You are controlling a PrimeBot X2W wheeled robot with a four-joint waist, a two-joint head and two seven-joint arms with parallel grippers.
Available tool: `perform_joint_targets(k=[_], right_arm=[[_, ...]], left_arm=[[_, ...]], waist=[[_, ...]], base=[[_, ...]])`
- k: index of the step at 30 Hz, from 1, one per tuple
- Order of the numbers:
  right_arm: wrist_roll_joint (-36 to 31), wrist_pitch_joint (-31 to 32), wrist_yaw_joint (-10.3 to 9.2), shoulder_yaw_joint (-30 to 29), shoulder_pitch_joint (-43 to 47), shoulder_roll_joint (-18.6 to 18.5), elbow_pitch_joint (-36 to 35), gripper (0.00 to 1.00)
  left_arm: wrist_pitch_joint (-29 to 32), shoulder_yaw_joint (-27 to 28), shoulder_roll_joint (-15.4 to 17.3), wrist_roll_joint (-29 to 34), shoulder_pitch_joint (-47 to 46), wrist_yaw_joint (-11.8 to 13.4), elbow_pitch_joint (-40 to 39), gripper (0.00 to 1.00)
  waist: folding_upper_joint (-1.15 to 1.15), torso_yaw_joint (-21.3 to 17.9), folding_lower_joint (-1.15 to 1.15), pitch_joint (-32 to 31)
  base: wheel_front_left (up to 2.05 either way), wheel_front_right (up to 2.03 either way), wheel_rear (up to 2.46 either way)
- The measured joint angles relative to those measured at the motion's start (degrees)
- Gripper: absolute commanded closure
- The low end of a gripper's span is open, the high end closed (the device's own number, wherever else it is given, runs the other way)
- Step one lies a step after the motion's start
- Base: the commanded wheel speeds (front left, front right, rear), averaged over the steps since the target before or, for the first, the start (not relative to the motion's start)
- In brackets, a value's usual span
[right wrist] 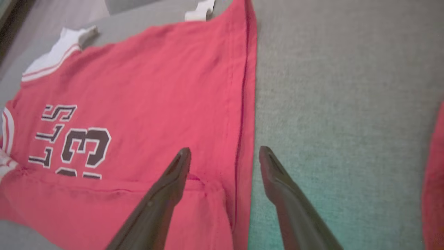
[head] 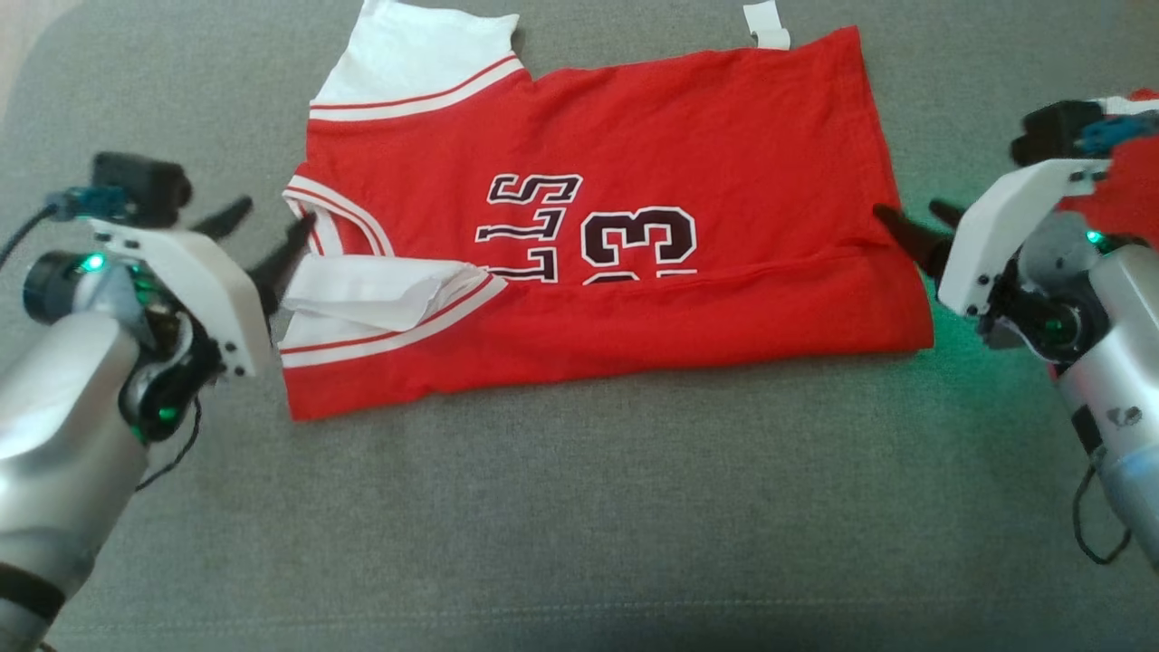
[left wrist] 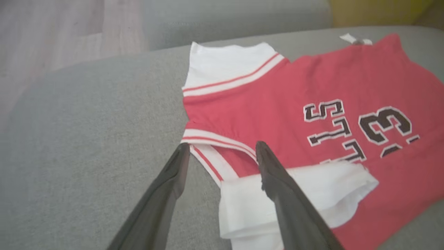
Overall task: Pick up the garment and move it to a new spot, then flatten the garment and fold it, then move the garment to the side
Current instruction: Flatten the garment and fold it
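Note:
The garment (head: 634, 154) is a red jersey with white sleeves and dark lettering, lying flat on the grey cushion (head: 579, 507). Its near long edge is folded up over the body, and a white sleeve (head: 362, 290) lies folded in at the left end. My left gripper (head: 272, 217) stands open at the collar end; in the left wrist view this gripper (left wrist: 222, 146) has one finger over the white sleeve (left wrist: 295, 194) and the other beside the cloth. My right gripper (head: 910, 210) is open at the hem, and in the right wrist view it (right wrist: 224, 150) straddles the garment's (right wrist: 156, 86) hem edge.
A white tag (head: 768, 25) sticks out at the garment's far edge. Another piece of red cloth (head: 1123, 190) lies at the right edge behind my right arm. Wooden floor (left wrist: 52, 31) lies beyond the cushion's far left. Bare grey cushion stretches in front of the garment.

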Motion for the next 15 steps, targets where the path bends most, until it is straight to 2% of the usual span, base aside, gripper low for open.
perform_joint_targets(k=[4,7,9,11,12,15], right_arm=[[0.2,-7.2,0.00,-2.5,0.1,0.8,0.1,0.00],[0.2,-14.7,0.00,-3.2,0.4,0.8,-1.5,0.00],[0.2,-20.4,0.00,-3.6,1.5,0.8,-3.3,0.00],[0.1,-25.3,0.00,-3.9,3.5,0.8,-4.5,0.00],[-2.0,-30.7,0.00,-3.9,5.9,0.8,-5.3,0.00],[-4.5,-37.7,0.00,-4.6,9.2,1.2,-6.1,0.00]], left_arm=[[-7.2,3.3,-1.5,-0.4,-0.1,1.9,1.9,0.00],[-14.2,6.0,-2.4,-0.6,-0.1,3.7,1.9,0.00],[-16.8,7.7,-3.0,-0.6,0.2,4.9,1.5,0.00],[-18.1,11.1,-3.9,-1.5,1.5,6.6,-0.2,0.00],[-18.2,14.3,-4.4,-1.1,3.8,7.9,-3.2,0.00],[-18.2,22.3,-6.3,2.3,9.3,10.2,-10.4,0.00]], waist=[[0.00,0.1,0.00,-1.0],[0.00,0.2,0.00,-1.9],[0.00,0.3,0.00,-2.8],[0.00,0.5,0.00,-3.8],[0.00,0.6,0.00,-4.8],[0.00,0.7,0.00,-6.4]], base=[[0.00,0.00,0.00],[0.00,0.00,0.00],[0.00,0.00,0.00],[0.00,0.00,0.00],[0.00,0.00,0.00],[0.00,0.00,0.00]])
